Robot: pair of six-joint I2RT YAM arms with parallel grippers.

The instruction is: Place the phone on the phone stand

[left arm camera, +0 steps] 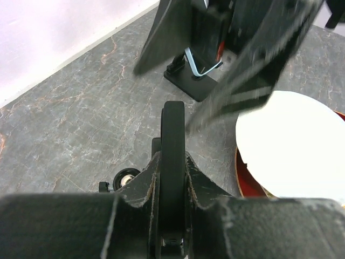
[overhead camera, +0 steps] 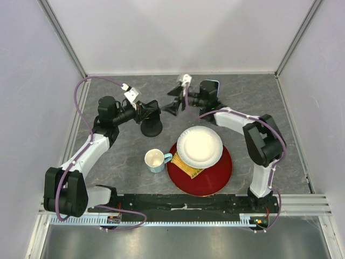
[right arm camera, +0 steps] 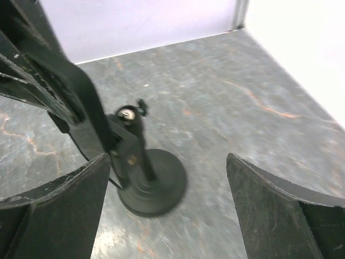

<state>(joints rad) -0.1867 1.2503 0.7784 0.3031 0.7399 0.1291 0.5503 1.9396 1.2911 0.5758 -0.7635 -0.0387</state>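
grey table (overhead camera: 121, 162); left end effector (overhead camera: 146, 111) grips phone stand (overhead camera: 152, 128).

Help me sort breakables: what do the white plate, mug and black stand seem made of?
Plate: plain white, raised rim; ceramic, plastic or paper, unclear. Mug: probably glazed ceramic, pale-blue outside. Stand: black, slight sheen on round base; metal or plastic.

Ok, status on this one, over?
Left gripper shut on phone stand. Right gripper open, empty, beside it. Phone not on that stand, apparently upright on another one behind the right wrist. Plate and cup nearby, not blocking.
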